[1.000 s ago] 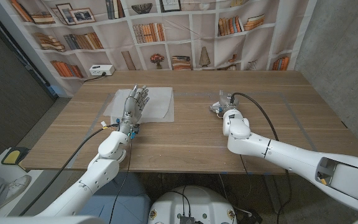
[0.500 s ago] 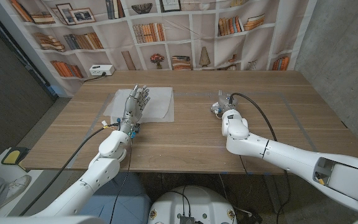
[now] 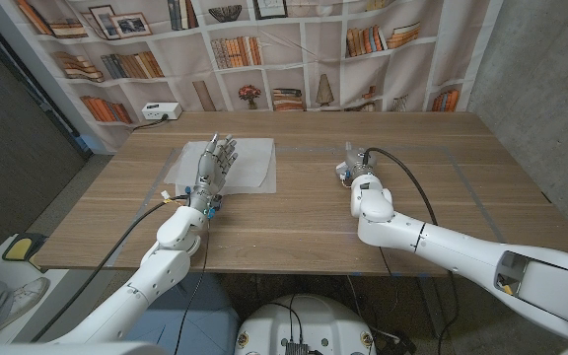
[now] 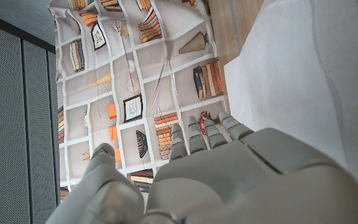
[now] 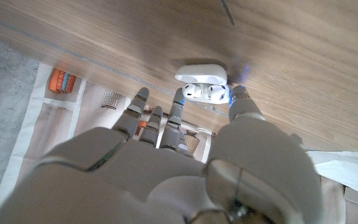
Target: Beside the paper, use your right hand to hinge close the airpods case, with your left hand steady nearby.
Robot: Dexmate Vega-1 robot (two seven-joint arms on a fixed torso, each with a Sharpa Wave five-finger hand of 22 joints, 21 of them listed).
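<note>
My right arm reaches in from the near right corner, bent at the elbow, and ends with my right hand (image 3: 365,179) out over the right half of the wooden table (image 3: 304,222), well apart from the paper (image 3: 237,164). The airpods case (image 5: 202,83) sits on the wood just past my right fingertips (image 5: 178,99), white, its lid hinged open and the two earbuds showing in their wells. In the right wrist view my fingers reach toward it, spread a little and mostly straight, with one fingertip right at the case body and the thumb (image 5: 240,102) up beside its other end; I cannot tell whether either actually touches it. Nothing is clasped in that hand. From the head view the case is only a small pale shape at my fingertips (image 3: 348,170), too small to read further. My left arm comes in from the near left corner and stretches straight up the table, and my left hand (image 3: 212,165) lies over the near edge of the paper with its fingers (image 4: 201,132) extended and slightly fanned, holding nothing. The paper is a pale sheet on the left half of the table, reaching out to the right of my left hand, its far edge about level with my fingertips.
</note>
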